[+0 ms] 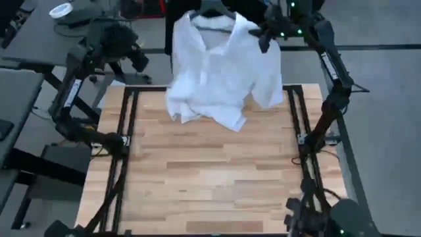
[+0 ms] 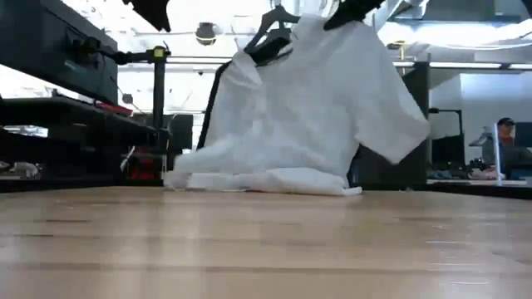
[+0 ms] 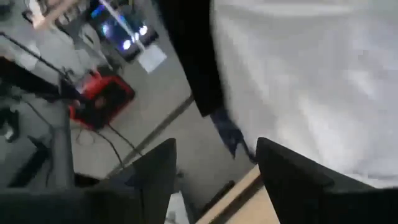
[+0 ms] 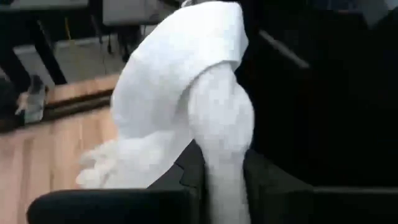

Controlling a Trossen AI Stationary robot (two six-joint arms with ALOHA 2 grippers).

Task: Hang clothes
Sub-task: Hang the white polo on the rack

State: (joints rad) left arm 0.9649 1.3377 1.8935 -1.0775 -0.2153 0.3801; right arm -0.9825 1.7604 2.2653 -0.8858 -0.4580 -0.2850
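A white top (image 1: 220, 72) hangs on a dark hanger (image 1: 214, 16) past the table's far edge, and its crumpled hem (image 2: 266, 178) lies on the wood. My right gripper (image 1: 264, 39) is at the top's right shoulder, shut on cloth (image 4: 217, 180). My left gripper (image 1: 140, 60) is off to the left of the top, open, with nothing between its fingers (image 3: 214, 155). In the left wrist view a black garment (image 3: 189, 56) hangs just behind the white top (image 3: 311, 81). My right gripper pinches a bunched fold of the white top (image 4: 224, 155) between its two fingers, at the right shoulder above the sleeve. The fingers come from the table's right, slanting a little downward. The sleeve hangs slack below the hold, and the top's hem rests on the table.
Black frame rails run along the table's left side (image 1: 125, 145) and right side (image 1: 299, 131). A red box (image 3: 99, 102) and cables lie on the floor beyond the far edge. A person (image 2: 505, 141) sits far back on the right. Bare wood (image 1: 210, 178) fills the near half.
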